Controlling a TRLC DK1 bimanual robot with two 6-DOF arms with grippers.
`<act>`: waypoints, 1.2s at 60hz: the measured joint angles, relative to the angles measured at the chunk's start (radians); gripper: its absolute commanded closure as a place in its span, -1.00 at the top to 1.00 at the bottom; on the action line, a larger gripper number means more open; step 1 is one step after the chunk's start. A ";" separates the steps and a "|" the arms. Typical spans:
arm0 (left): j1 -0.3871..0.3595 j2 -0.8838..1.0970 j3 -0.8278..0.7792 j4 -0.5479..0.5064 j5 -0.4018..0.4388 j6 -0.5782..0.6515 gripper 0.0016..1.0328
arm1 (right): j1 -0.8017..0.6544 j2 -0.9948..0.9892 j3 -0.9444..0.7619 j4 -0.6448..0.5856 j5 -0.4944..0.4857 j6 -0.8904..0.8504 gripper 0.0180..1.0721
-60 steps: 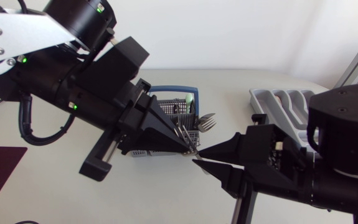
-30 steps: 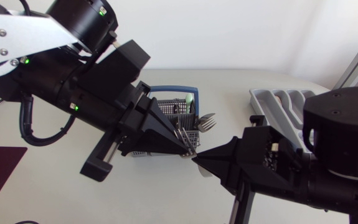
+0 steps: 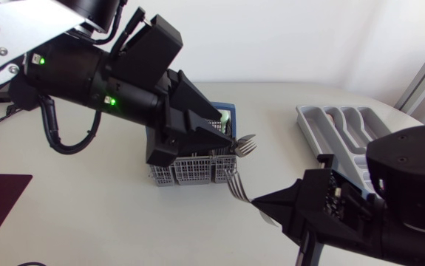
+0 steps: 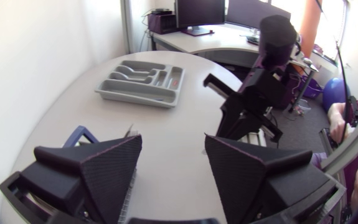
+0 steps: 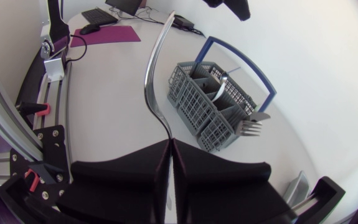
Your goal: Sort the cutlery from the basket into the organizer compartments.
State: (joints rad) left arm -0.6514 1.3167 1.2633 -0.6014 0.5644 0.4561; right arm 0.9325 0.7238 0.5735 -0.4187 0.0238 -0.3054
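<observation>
Left gripper (image 3: 222, 137), on the arm entering from the left, hangs directly above the basket (image 3: 186, 174). In its own wrist view (image 4: 172, 148) the two fingers stand wide apart with nothing between them. The basket's blue handle shows just beside one finger.

Basket of grey mesh with a blue hoop handle, standing on the table (image 3: 86, 214) beneath the left gripper and ahead of the right one. It holds more cutlery. A second fork (image 3: 246, 145) juts tines-outward over the rim on the side nearer the right gripper. In the right wrist view this fork (image 5: 248, 127) projects from the end compartment.

Fork (image 3: 236, 186), the piece being handled, is clamped between the fingertips of the right gripper (image 3: 261, 202). It sticks straight out ahead of the fingertips, with its free end close to the basket's near corner. Whether it touches the mesh cannot be told. The right wrist view shows the gripper (image 5: 169, 147) with its fingers pressed tight on the fork (image 5: 153, 74), which rises edge-on ahead of them.

Organizer (image 3: 338, 124), a grey compartmented tray, lies on the table beside the right arm, well apart from both grippers and from the held fork.
</observation>
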 measured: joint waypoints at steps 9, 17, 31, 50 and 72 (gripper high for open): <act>0.000 0.000 0.000 0.040 -0.156 -0.039 0.70 | -0.079 -0.065 -0.005 -0.071 0.016 0.006 -0.89; 0.000 0.000 0.000 0.080 -0.307 -0.051 0.76 | -0.212 -0.107 -0.005 -0.094 0.033 -0.027 -0.89; -0.015 0.024 -0.038 0.168 -0.479 -0.054 0.76 | -0.576 -0.081 0.008 -0.052 -0.011 -0.123 -0.89; -0.080 0.119 -0.115 0.297 -0.605 -0.005 0.76 | -0.993 0.224 0.085 0.169 -0.080 -0.152 -0.89; -0.100 0.185 -0.138 0.421 -0.659 0.046 0.76 | -1.148 0.683 0.298 0.377 0.021 -0.143 -0.89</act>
State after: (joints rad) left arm -0.7517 1.5017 1.1248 -0.1802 -0.0944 0.5018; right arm -0.2157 1.4071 0.8719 -0.0418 0.0452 -0.4484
